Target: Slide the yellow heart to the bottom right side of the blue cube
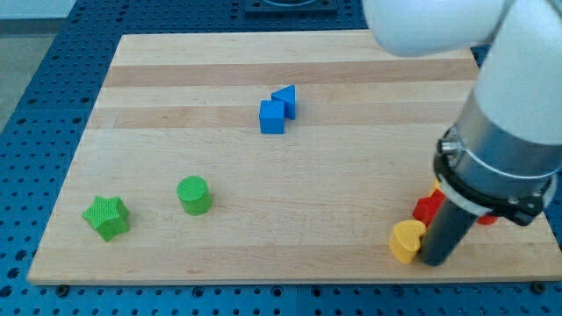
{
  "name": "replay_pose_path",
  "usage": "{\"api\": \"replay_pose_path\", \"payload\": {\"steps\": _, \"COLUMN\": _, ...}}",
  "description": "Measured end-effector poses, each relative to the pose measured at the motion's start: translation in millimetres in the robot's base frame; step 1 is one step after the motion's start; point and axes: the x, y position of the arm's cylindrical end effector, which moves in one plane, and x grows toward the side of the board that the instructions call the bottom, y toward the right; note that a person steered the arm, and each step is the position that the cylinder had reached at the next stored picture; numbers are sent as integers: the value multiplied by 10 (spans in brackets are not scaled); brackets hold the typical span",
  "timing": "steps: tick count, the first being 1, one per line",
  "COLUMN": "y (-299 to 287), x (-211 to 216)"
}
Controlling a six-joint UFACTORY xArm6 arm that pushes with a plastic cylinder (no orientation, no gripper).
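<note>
The yellow heart (406,240) lies near the board's bottom right edge. The blue cube (272,117) sits in the upper middle, far up and left of the heart, with a blue triangular block (286,99) touching its upper right. My tip (434,261) rests on the board just right of the yellow heart, touching or nearly touching it. A red block (428,207) sits just above the heart, partly hidden by the arm.
A green star (107,217) and a green cylinder (194,195) lie at the view's lower left. The wooden board (263,228) ends close below the heart. The arm's white and grey body (500,149) covers the board's right side.
</note>
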Motion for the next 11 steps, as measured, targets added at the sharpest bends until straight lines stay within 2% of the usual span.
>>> {"api": "replay_pose_path", "payload": {"steps": 2, "y": -480, "x": -7}}
{"api": "replay_pose_path", "payload": {"steps": 3, "y": -505, "x": -154}}
{"api": "replay_pose_path", "payload": {"steps": 5, "y": -613, "x": -783}}
{"api": "replay_pose_path", "payload": {"steps": 9, "y": -1408, "x": -1459}}
{"api": "replay_pose_path", "payload": {"steps": 10, "y": -1465, "x": -1530}}
{"api": "replay_pose_path", "payload": {"steps": 11, "y": -1465, "x": -1333}}
